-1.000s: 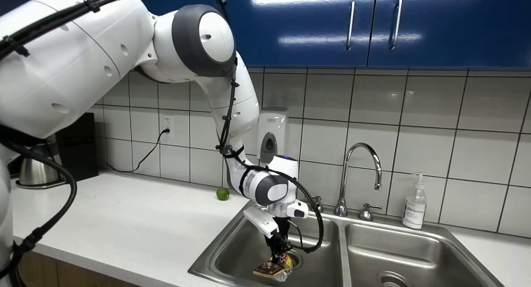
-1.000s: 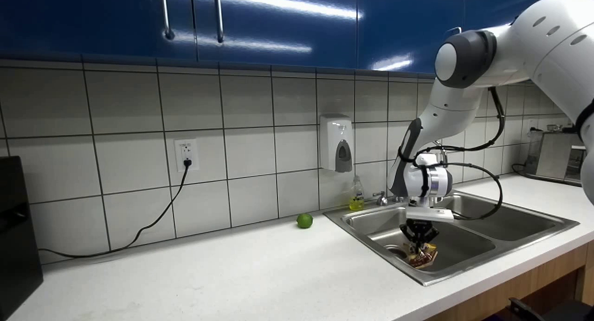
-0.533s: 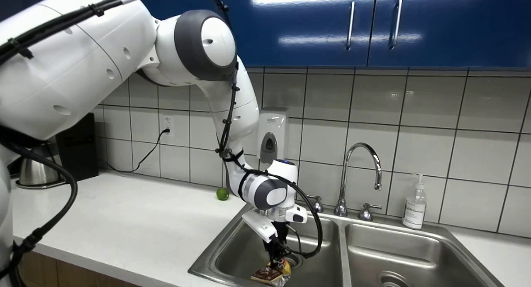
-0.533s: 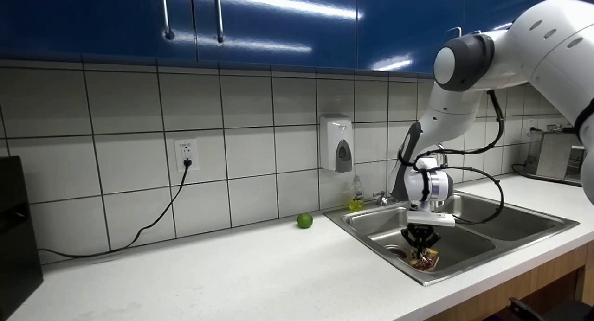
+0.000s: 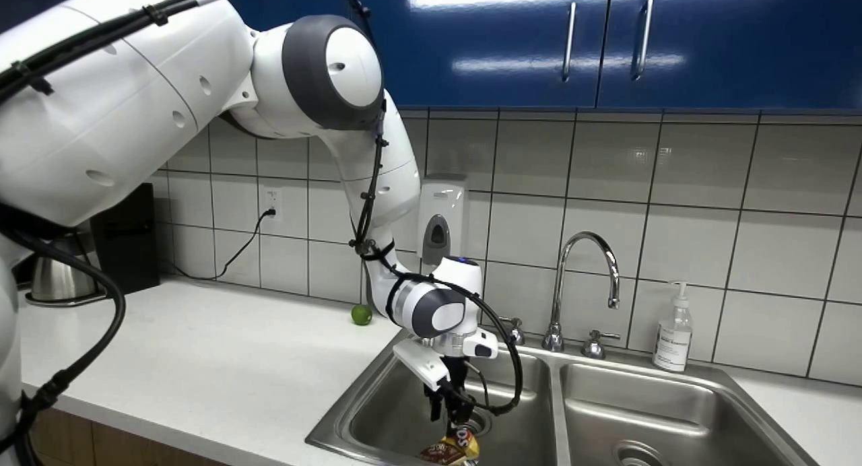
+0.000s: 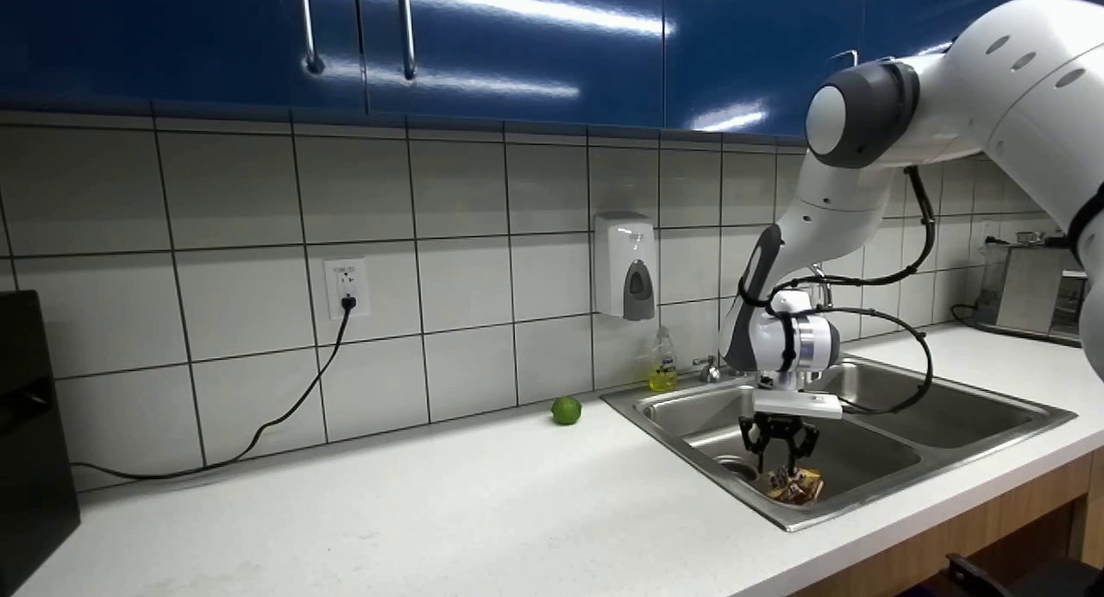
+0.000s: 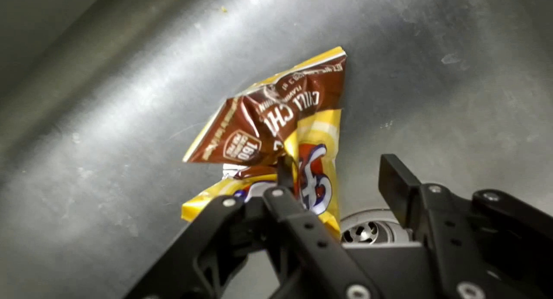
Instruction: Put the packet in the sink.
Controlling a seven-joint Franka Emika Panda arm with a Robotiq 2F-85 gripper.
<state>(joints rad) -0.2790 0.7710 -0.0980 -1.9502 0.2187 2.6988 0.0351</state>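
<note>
Wrist view, and most of what's beneath the jaws is sink (image 7: 453, 100), bare grey metal spreading out well past them! In both exterior views those jaws hang inside one of its two basins (image 5: 390, 405), and they're parted, a good gap between, nothing clamped. Next in size, the packet (image 7: 276, 126), brown and yellow, creased, directly under one jaw and apart from the other; it looks to be lying on the basin floor, though whether that near jaw touches it I cannot tell. So this is the let-go, I'd judge, the job all but done! To do it well: spread fully first, then straight up, gently, because a light crinkly packet could snag on that jaw at the crease and ride along. No sideways swing until the jaws clear the sink! And smallest, the drain (image 7: 367, 232), beneath the gap between the jaws, just beside the packet, partly hidden
</note>
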